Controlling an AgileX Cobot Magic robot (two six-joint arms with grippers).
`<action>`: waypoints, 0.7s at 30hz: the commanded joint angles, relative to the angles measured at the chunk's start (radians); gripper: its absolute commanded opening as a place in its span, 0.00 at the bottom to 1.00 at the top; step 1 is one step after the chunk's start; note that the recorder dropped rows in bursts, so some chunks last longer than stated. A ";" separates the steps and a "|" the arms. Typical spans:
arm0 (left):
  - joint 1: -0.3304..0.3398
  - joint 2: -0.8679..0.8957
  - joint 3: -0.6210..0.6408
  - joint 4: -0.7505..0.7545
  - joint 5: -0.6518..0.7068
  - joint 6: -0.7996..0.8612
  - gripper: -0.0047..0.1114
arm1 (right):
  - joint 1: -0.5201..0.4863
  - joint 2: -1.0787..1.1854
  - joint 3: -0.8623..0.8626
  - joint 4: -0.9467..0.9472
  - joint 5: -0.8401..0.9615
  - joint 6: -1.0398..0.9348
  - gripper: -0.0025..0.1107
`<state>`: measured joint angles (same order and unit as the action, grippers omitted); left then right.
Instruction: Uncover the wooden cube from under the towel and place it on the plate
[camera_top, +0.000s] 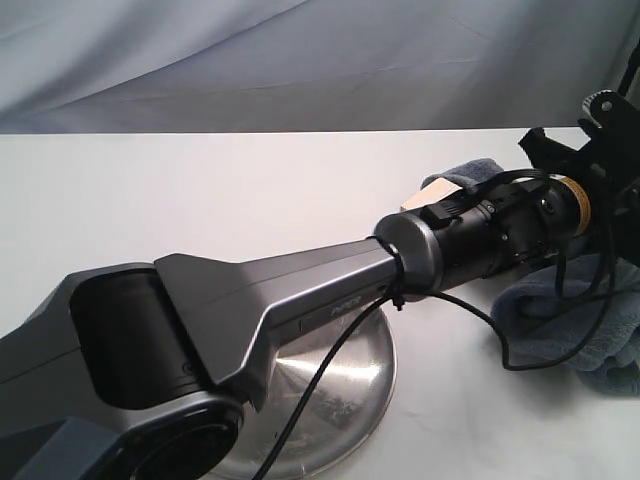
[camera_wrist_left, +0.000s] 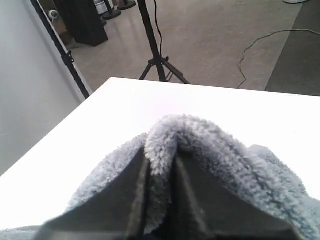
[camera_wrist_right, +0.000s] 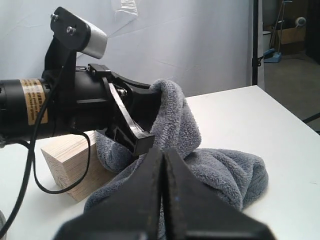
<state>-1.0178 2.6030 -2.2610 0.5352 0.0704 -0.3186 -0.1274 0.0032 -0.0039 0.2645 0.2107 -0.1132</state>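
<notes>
My left gripper (camera_wrist_left: 160, 159) is shut on a raised fold of the blue-grey towel (camera_wrist_left: 225, 150), with the arm reaching across to the right side of the table. In the right wrist view its dark fingers (camera_wrist_right: 135, 107) hold the towel (camera_wrist_right: 215, 170) lifted off the light wooden cube (camera_wrist_right: 70, 167), whose near end and top show. The rest of the cloth is heaped beside the cube. In the exterior view a corner of the cube (camera_top: 445, 190) peeks out behind the arm. The steel plate (camera_top: 345, 395) lies under the left forearm. My right gripper (camera_wrist_right: 162, 150) is shut and holds nothing, close in front of the towel.
The long grey left arm (camera_top: 250, 310) crosses the table diagonally above the plate, trailing a black cable (camera_top: 470, 310). A wrinkled cloth backdrop (camera_top: 300, 60) rises behind the white table (camera_top: 200, 190). Past the table's far edge stands a tripod (camera_wrist_left: 157, 60) on the floor.
</notes>
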 joint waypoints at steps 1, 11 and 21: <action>-0.003 -0.009 -0.001 -0.013 0.021 -0.020 0.42 | 0.001 -0.003 0.004 0.002 -0.001 -0.008 0.02; -0.005 -0.069 -0.001 -0.013 0.213 -0.020 0.90 | 0.001 -0.003 0.004 0.002 -0.001 -0.008 0.02; 0.093 -0.139 -0.001 -0.245 0.555 -0.126 0.89 | 0.001 -0.003 0.004 0.002 -0.001 -0.008 0.02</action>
<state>-0.9573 2.4647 -2.2610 0.4036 0.6005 -0.4829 -0.1274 0.0032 -0.0039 0.2645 0.2107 -0.1132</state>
